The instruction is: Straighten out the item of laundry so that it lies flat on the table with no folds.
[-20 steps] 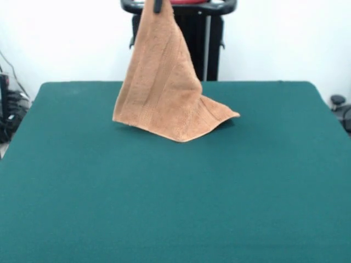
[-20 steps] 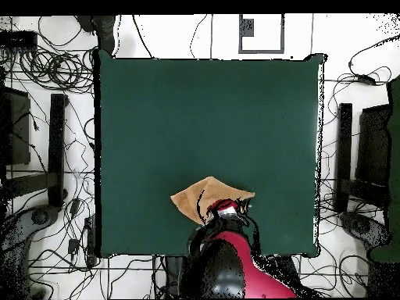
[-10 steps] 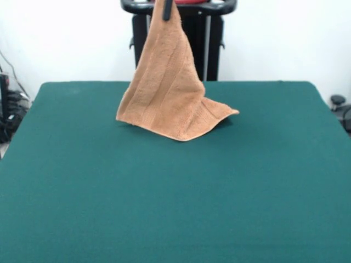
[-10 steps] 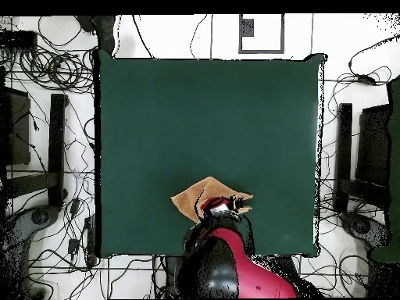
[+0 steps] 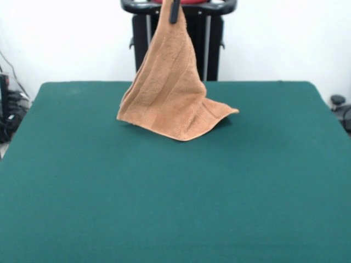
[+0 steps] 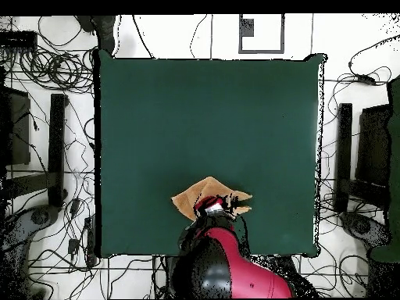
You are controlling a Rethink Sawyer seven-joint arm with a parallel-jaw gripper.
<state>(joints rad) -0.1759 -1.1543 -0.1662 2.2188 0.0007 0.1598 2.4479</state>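
While pinched at its top corner by the jaws, towel [image 5: 167, 93] long axis upright, lower hem on table [image 5: 175, 197].

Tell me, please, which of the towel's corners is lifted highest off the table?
The corner pinched in the gripper is highest; the towel hangs from it, while its other visible corners sit low by the table.

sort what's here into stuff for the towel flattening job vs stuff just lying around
For the job:
- towel, hanging by one corner, lower edge on the table
- table
- gripper, jaws shut on the towel's top corner

Just lying about:
- cables on the floor round the table
- black stands beside the table
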